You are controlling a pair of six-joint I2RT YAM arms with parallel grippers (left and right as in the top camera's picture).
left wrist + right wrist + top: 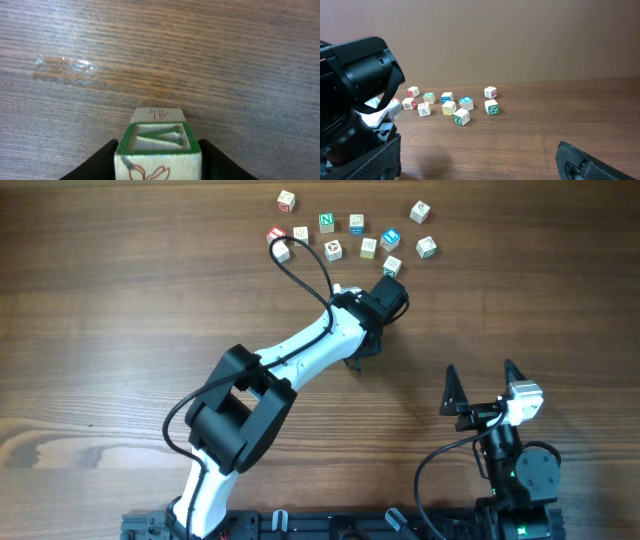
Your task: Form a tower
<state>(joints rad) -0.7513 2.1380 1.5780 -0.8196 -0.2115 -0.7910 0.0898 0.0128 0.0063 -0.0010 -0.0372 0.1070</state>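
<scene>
Tower (159, 137), seen end-on with a green-framed cube uppermost, stood within the left gripper (158, 150), near the scattered loose cubes (357, 235). Whether those jaws clasped the top cube or merely flanked it could not be told. The right gripper (481, 375) stood spread wide and empty, well apart.

Left arm (300, 350) reaches far forward, left gripper (159, 161) pointing down, jaws partly apart (grip unclear). Slightly behind it and to its right, right gripper (481, 375) stands with jaws spread wide.
</scene>
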